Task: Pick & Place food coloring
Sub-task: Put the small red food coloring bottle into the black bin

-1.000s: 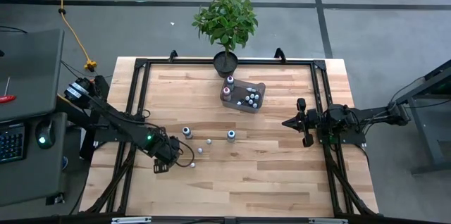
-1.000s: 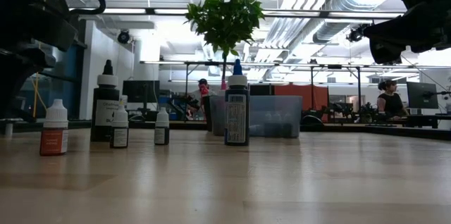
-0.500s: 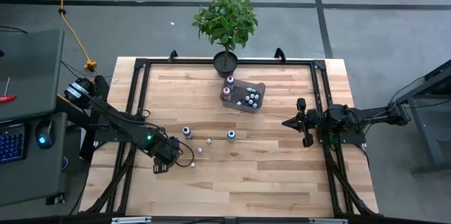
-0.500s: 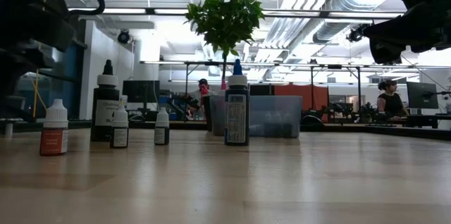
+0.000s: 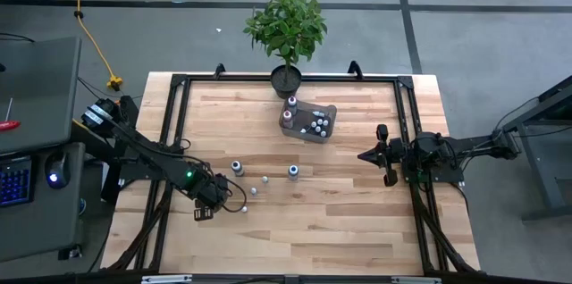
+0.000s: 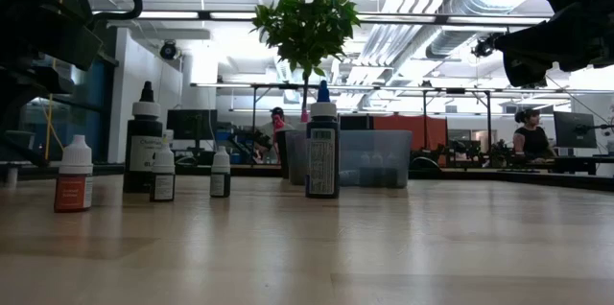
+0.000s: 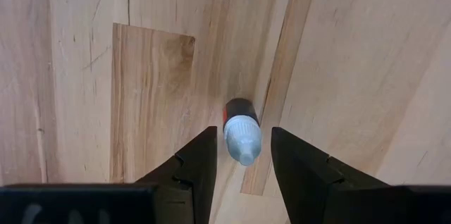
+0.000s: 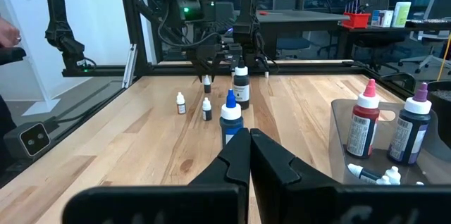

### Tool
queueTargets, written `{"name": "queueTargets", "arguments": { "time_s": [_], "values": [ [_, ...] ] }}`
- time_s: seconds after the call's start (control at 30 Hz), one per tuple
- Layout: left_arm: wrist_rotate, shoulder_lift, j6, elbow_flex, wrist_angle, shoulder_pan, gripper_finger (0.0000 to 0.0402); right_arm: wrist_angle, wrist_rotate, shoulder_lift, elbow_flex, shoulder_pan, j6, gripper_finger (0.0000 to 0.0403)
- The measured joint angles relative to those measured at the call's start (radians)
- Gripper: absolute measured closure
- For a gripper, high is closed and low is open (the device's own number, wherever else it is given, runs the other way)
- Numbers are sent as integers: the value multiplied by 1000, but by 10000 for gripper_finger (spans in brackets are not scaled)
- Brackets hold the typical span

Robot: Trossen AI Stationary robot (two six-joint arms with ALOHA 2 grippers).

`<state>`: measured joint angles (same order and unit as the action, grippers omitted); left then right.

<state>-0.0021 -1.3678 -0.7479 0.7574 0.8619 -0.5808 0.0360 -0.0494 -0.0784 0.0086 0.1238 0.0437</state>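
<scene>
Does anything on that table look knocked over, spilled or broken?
Nothing stands out. The loose little bottles stand upright on the table, with no spill showing. The left pincer straddles one whitish-capped bottle.

Bare tabletop (image 5: 313,221) lies open along the near edge. Four upright bottles (image 5: 264,179) stand beside my left claw (image 5: 231,202); the bin (image 5: 313,123) blocks the far middle.

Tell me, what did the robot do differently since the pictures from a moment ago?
The left pincer has narrowed around a small white-capped bottle standing on the table; whether it grips it yet, I cannot tell. The other loose bottles, the clear bin, the plant and the shut right pincer stayed as they were.
</scene>
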Motion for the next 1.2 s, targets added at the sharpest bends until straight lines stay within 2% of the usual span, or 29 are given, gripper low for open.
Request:
{"name": "queueTargets", "arguments": {
  "time_s": [0.97,1.2],
  "values": [
    [12,0,11,0,0,0,274,1,0,0,0,0,0,400],
    [12,0,11,0,0,0,316,1,0,0,0,0,0,400]
  ]
}}
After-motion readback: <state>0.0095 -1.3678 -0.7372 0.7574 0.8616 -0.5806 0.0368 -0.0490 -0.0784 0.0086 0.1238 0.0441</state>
